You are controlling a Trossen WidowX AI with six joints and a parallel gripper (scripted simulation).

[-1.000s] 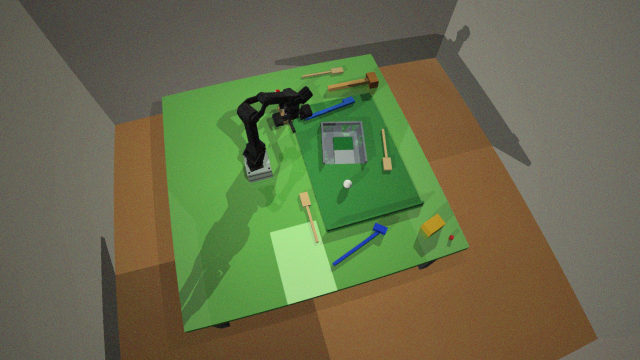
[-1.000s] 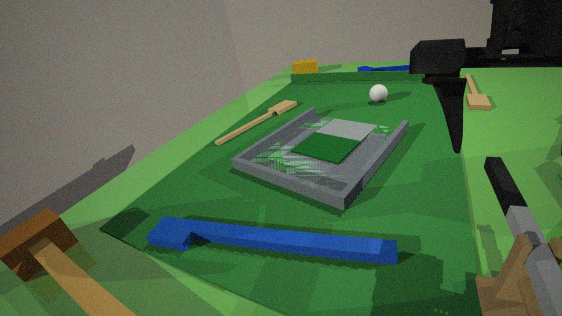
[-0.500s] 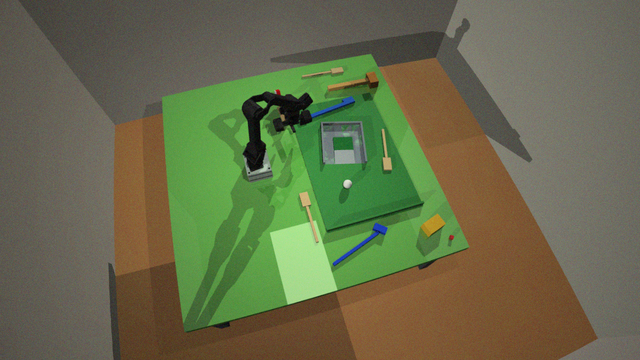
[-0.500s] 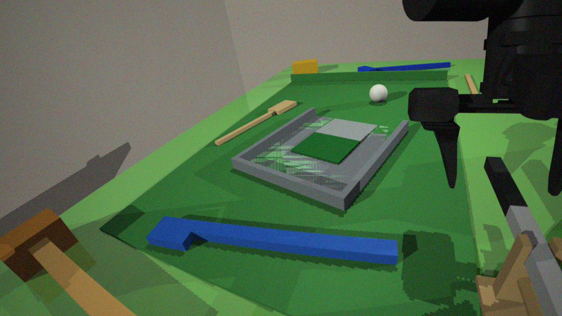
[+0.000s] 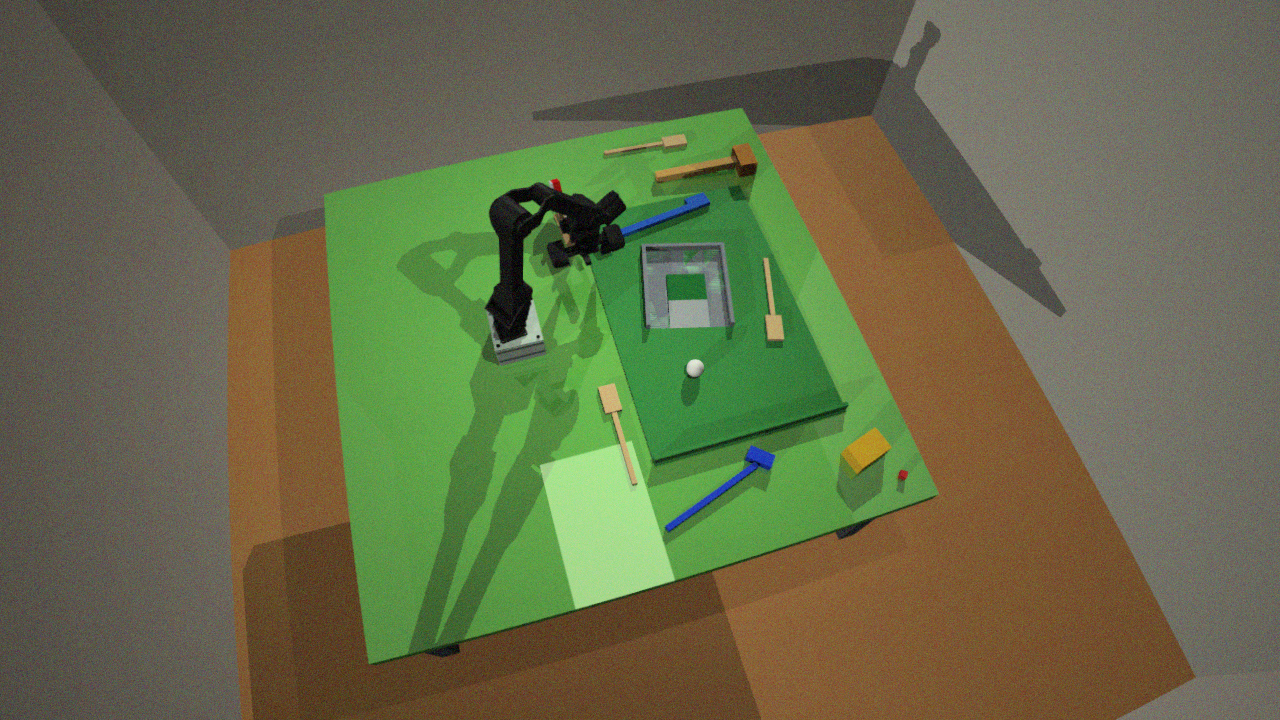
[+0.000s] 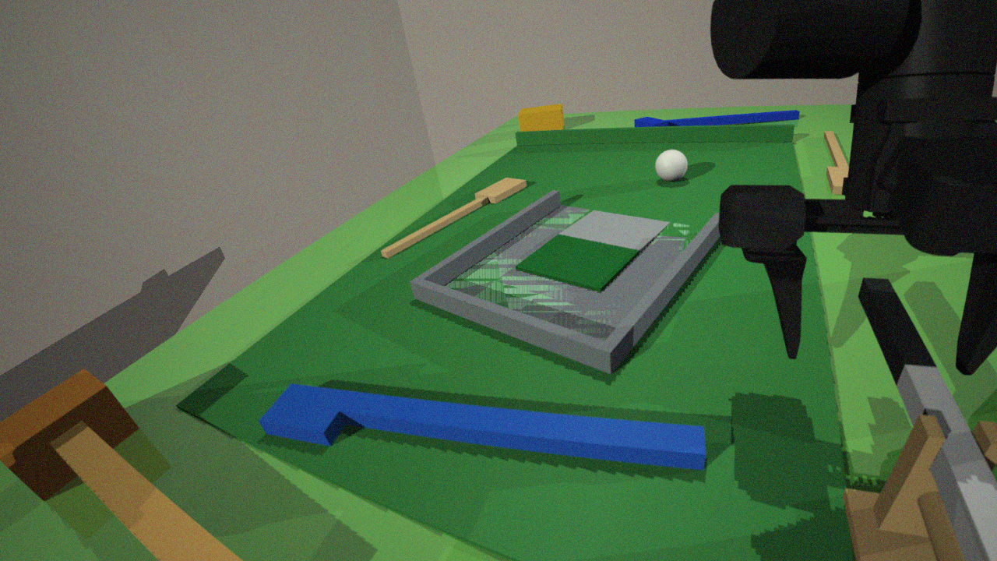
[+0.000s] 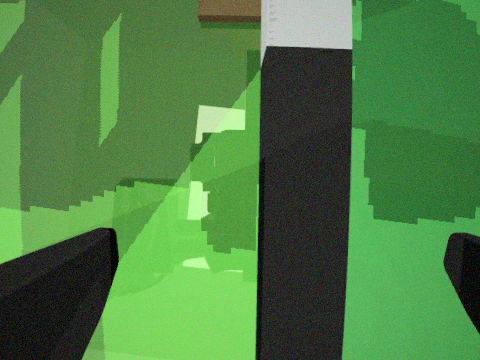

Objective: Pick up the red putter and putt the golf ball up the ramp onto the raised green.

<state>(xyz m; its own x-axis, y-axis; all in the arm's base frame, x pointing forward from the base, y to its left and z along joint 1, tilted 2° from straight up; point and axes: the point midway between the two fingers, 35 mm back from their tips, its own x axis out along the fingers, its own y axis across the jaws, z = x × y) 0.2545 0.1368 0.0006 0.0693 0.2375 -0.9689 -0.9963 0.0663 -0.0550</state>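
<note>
The red putter [image 5: 555,185] [image 6: 965,474] [image 7: 305,175] has a red head, a pale shaft and a black handle, and its shaft leans on a wooden rest [image 6: 864,523] [image 7: 225,10]. My gripper [image 5: 587,257] [image 6: 878,362] [image 7: 286,248] is open above the handle, with one finger on each side and a gap on both sides. The arm hides part of the putter in the top view. The white golf ball [image 5: 694,368] [image 6: 671,165] lies on the dark green mat. The pale ramp [image 5: 689,313] [image 6: 617,228] leads up to the raised green [image 5: 686,286] [image 6: 578,261].
Grey walls [image 6: 523,327] enclose the raised green on three sides. A blue club [image 5: 662,217] [image 6: 487,421] lies near my gripper. A brown mallet [image 5: 744,160] lies behind it. A small wooden mallet [image 5: 774,327] [image 6: 503,189] lies on the mat's far side. A yellow block [image 5: 865,450] [image 6: 540,118] stands beyond the mat.
</note>
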